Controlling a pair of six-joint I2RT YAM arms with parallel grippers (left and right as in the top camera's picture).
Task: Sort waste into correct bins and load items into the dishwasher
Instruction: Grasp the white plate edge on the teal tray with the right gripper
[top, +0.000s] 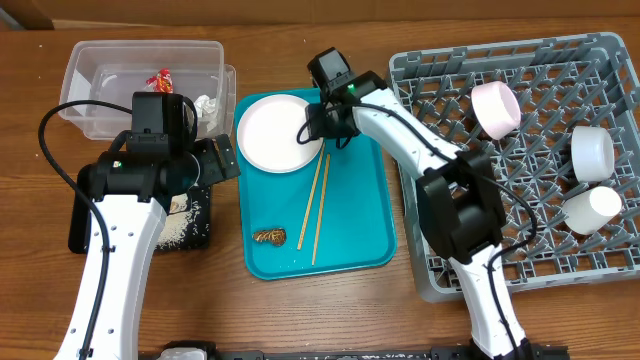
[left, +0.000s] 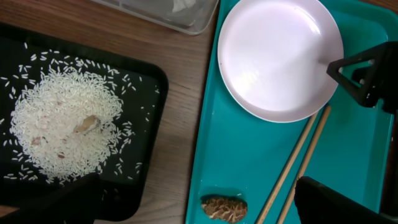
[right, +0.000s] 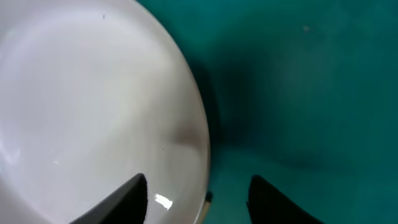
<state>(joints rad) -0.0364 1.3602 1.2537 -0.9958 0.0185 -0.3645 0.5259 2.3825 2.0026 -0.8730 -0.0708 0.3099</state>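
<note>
Bright even light, soft shadows, right wrist view blurred

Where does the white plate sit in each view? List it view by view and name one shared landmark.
Overhead: the white plate lies at upper centre, on the top left part of the teal tray.
Left wrist: upper right of the picture, on the tray.
Right wrist: close up, filling the left half.
Shared landmark: the teal tray under the plate shows in all three views.
</note>
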